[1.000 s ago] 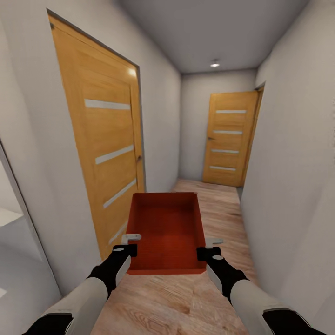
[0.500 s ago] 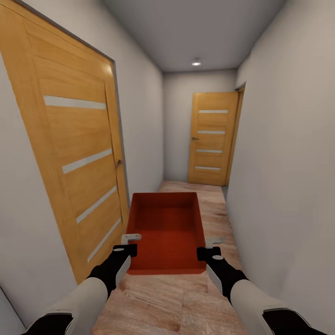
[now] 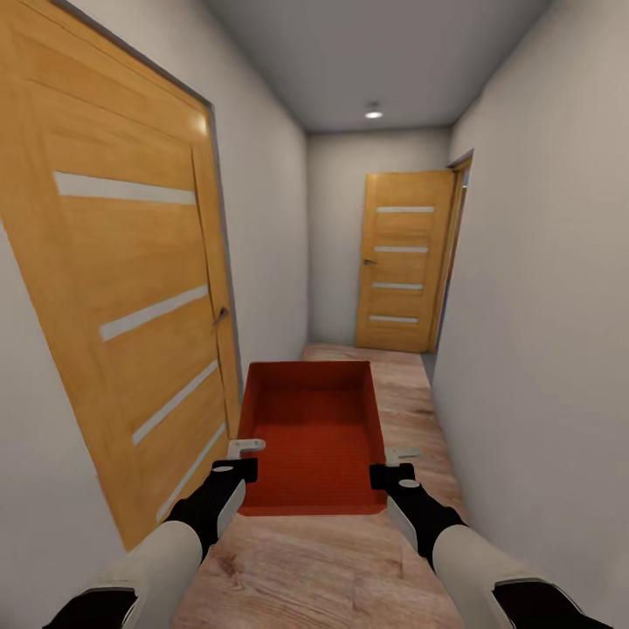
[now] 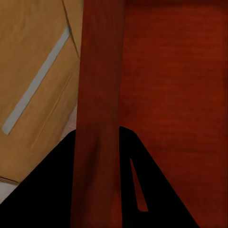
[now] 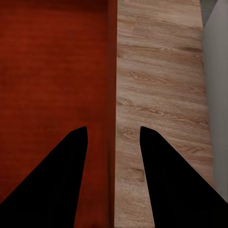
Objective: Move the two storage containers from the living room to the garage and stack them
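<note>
The robot is carrying one storage container down a wood-floored hallway, the left gripper's jaws pinching a side wall, the right gripper's jaws open around the other. By my judgement the garage drop-off and the stacking are both left to do.

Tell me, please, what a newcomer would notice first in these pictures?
First, the orange-red storage container, held out front and low between the left gripper and right gripper, only the left one closed on a side wall. Next, the big wooden door close on the left, and another wooden door at the corridor's far end.
</note>
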You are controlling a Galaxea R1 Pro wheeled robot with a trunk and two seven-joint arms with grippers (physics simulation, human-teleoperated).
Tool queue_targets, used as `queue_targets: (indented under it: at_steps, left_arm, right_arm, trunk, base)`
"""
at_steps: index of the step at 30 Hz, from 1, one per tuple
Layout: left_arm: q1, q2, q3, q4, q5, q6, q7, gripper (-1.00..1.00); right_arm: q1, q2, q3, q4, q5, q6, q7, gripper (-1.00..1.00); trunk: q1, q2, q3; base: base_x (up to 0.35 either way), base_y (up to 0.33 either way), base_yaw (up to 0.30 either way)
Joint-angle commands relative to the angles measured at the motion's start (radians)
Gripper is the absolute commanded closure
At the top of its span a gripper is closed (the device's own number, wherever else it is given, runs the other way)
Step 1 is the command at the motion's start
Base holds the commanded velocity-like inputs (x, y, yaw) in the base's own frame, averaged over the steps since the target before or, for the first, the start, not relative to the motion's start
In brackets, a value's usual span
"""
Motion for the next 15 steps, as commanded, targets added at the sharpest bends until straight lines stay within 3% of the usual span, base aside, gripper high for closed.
queue_targets:
  at_steps: [1,15]
  left_arm:
    - [0.0,-0.002,0.004,-0.004,-0.002,-0.052,-0.003,1.0]
    - [0.0,-0.002,0.003,-0.006,-0.002,-0.052,-0.002,1.0]
  right_arm:
    - [0.0,0.006,-0.006,0.003,-0.012,0.003,0.003,1.0]
    - [0.0,0.007,-0.005,0.003,-0.012,0.004,0.003,1.0]
  trunk:
    - [0.001,-0.001,0.0]
    - [0.001,-0.001,0.0]
  base:
    - [0.322,0.145,-0.156]
    - [0.322,0.145,-0.234]
